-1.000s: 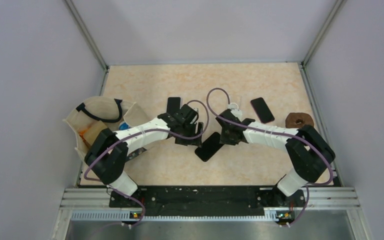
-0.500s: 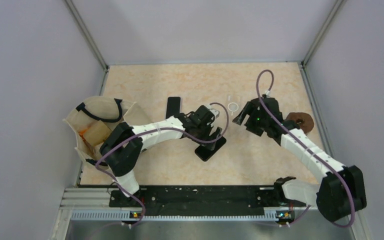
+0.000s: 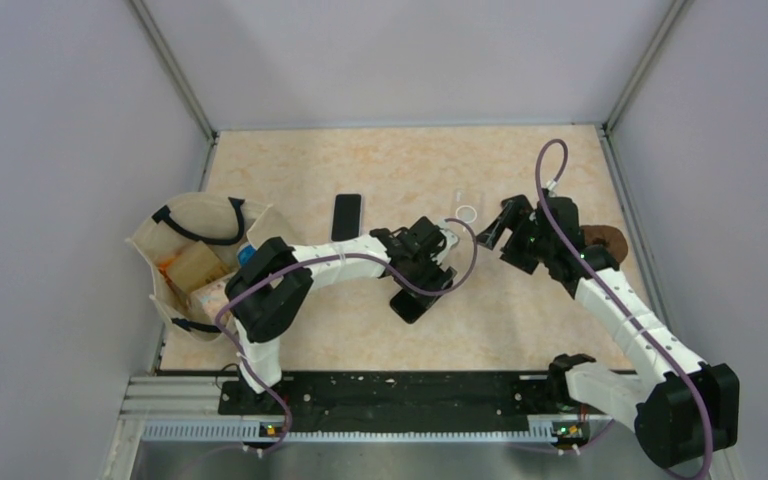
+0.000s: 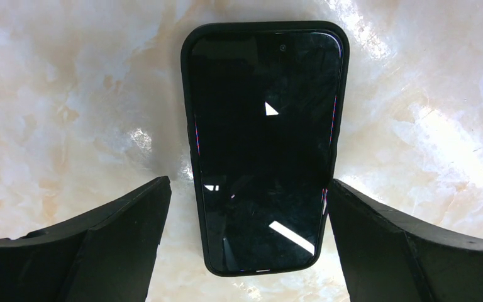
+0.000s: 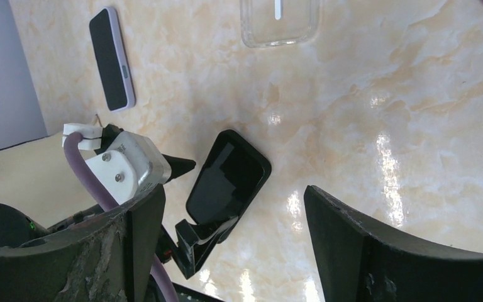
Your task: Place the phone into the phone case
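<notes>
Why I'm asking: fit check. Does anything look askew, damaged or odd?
Nothing serious: the phone lies flat, framed evenly by its black case. One oddity: a finger of the right end effector looks scuffed and grey on its inner face.

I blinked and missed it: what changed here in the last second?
The right tool lifted away from the cased phone toward the far right, now open. The left tool slid right over that phone, open on either side of it, not gripping. It, the bag and the second phone stayed put.

L gripper straddles phone, table bare both sides; R gripper well apart. Bag crowds left edge; 2nd phone nearby.
</notes>
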`<move>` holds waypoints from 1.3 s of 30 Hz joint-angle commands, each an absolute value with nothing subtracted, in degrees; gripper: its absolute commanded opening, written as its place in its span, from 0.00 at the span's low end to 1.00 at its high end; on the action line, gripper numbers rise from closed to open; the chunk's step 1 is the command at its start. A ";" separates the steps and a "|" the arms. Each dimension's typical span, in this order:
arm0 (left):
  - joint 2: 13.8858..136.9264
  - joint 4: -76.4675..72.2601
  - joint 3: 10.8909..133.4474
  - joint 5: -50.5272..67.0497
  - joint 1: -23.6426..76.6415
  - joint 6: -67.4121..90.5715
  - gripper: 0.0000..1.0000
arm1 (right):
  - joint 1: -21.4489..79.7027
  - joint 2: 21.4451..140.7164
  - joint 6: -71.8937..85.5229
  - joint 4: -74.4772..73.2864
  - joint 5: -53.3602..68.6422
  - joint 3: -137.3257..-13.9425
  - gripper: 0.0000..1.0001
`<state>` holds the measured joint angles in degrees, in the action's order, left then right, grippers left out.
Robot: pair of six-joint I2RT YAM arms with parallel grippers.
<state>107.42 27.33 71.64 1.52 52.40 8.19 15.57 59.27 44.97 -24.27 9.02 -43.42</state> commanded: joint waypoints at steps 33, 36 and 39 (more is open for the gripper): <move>110.45 21.44 70.65 -14.19 56.12 11.51 0.44 | 15.09 58.14 44.03 -23.94 6.84 -43.44 0.79; 110.46 20.00 71.14 -16.30 55.26 12.90 0.34 | 15.08 58.62 43.12 -24.87 5.43 -44.72 0.78; 111.16 19.38 72.67 -17.35 52.94 15.02 0.29 | 15.11 59.69 42.29 -25.38 4.08 -45.28 0.77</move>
<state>109.21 22.15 71.11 -10.26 56.42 12.05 15.25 59.27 44.07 -25.15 6.74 -42.13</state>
